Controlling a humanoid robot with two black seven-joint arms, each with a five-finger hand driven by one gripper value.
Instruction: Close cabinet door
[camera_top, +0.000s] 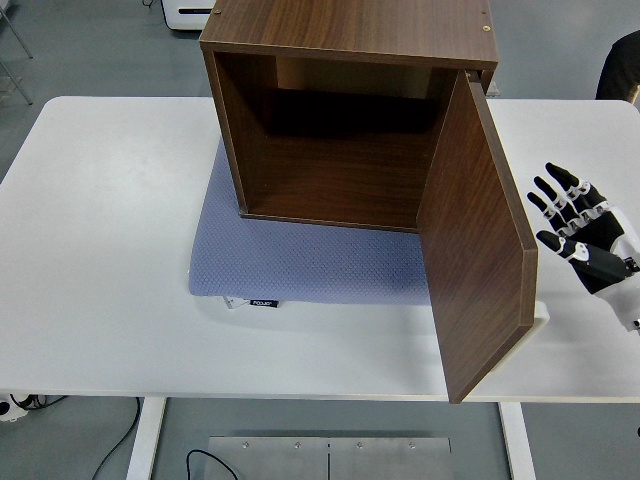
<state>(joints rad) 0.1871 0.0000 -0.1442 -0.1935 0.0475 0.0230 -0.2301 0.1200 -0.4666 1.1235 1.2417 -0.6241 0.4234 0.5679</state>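
My right hand (580, 228) at right middle of frame, fingers spread, holding nothing, just right of door (480, 250), not touching. Door swung wide open, hinged on cabinet's (345, 110) right side. Cabinet at top centre on blue mat (300, 262), on white bench (100, 250).

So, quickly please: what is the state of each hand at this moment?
Left hand: not in view.
Right hand: open, fingers spread, holding nothing, to the right of the open cabinet door and not touching it.
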